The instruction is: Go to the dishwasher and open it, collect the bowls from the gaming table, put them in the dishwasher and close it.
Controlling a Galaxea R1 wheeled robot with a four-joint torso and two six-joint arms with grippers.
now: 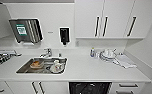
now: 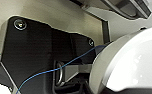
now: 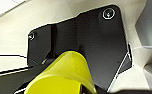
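White bowl (image 2: 132,62) sits large and close against the dark robot plate, its grey rim curving along the plate's edge. Thin blue wire (image 2: 54,70) runs across the plate up to the bowl's rim. Pale surface behind; grey angled edge above.

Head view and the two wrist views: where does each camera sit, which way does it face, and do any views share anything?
Head view: high on the robot, looking forward and down at the white counter, the sink and the dark dishwasher opening.
Left wrist view: on the left wrist, close on a white bowl; the robot's dark plate shows.
Right wrist view: on the right wrist, close on a yellow bowl; the same kind of dark plate shows.
Shared: both wrist views show the robot's plate and a bowl up close.
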